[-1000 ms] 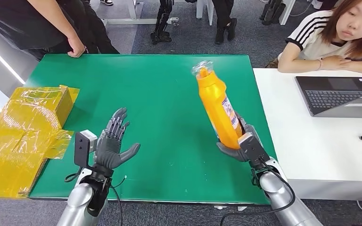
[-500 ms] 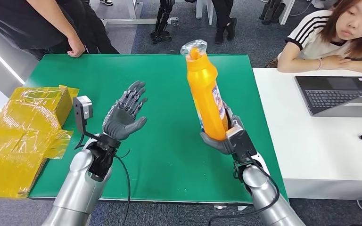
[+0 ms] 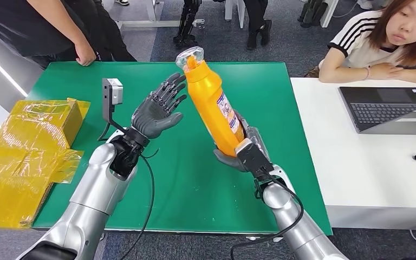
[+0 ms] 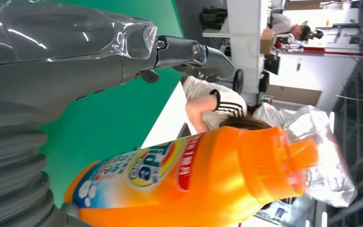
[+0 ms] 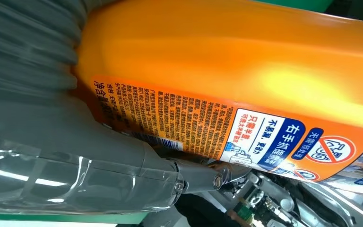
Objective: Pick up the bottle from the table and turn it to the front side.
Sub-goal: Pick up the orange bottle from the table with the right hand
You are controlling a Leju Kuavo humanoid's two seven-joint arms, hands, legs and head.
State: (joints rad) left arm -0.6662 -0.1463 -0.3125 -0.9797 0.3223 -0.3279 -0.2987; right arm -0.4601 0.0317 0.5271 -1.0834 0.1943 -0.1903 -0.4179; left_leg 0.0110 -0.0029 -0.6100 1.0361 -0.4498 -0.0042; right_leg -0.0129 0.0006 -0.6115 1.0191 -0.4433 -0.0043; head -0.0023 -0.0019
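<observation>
Now the one orange bottle (image 3: 215,114) is held in the air over the green table (image 3: 195,179), near its middle, with its base gripped by the right hand (image 3: 242,153), whose fingers are clamped round its lower end. Its long axis runs from the base at the near right up to the cap at the far left, so the cap (wrapped in clear plastic) leans towards the far left; the printed label (image 3: 227,115) faces right. Half a second ago the bottle stood further right and more upright; it has since shifted left and tilted further. The left hand (image 3: 158,111) has risen and moved right, and it is now just beside the bottle's upper part, palm towards it, fingers apart and holding nothing. Two robot hands are in view, one laptop (image 3: 391,110) on the white table (image 3: 357,179) at the right, and one pile of yellow wrapped boxes (image 3: 27,157) at the left.
</observation>
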